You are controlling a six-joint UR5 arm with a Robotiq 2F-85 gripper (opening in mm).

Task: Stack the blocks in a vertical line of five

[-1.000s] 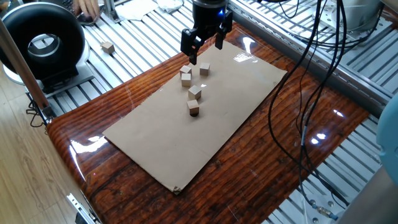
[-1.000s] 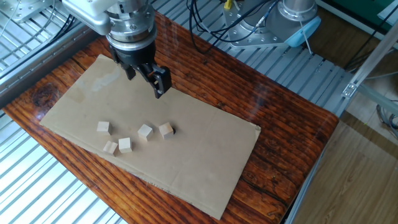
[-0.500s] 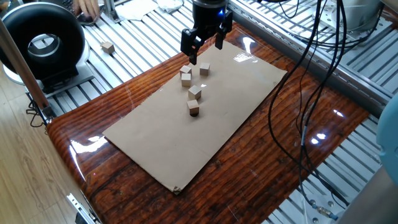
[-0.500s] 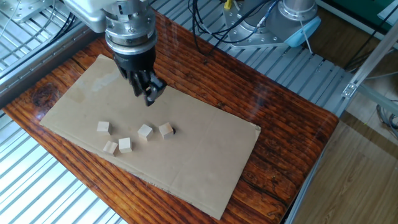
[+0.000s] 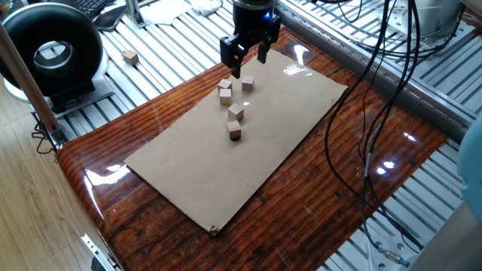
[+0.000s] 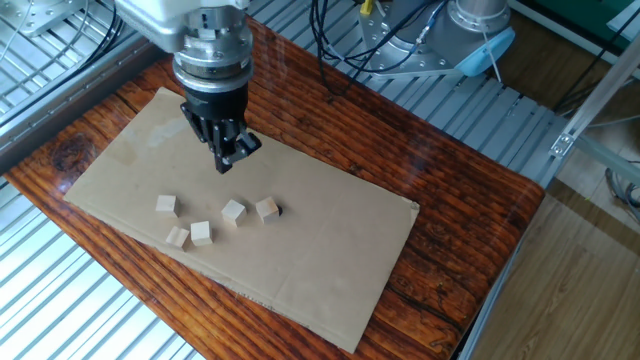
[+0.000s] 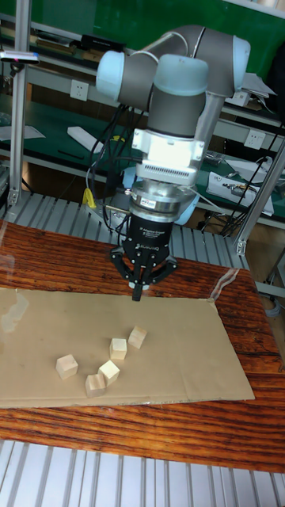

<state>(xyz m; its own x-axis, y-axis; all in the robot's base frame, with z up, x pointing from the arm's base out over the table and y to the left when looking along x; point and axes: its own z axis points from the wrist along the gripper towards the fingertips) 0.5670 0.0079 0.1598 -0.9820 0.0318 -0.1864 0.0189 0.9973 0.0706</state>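
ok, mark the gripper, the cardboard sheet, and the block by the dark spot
gripper [image 6: 232,158], the other fixed view, between the fingertips
cardboard sheet [image 6: 330,260], the other fixed view, bare surface
block by the dark spot [image 6: 266,208], the other fixed view, top face

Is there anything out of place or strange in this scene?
One wooden cube lies off the table, on the metal slats near the black round device, apart from the five blocks on the cardboard. Otherwise nothing stands out.

Five blocks [image 6: 233,211] on the one cardboard sheet [image 6: 330,270], all loose, none stacked. One more cube [image 5: 131,56] of the same look lies off the table on the slats [image 5: 173,45]. One arm [image 7: 178,75].
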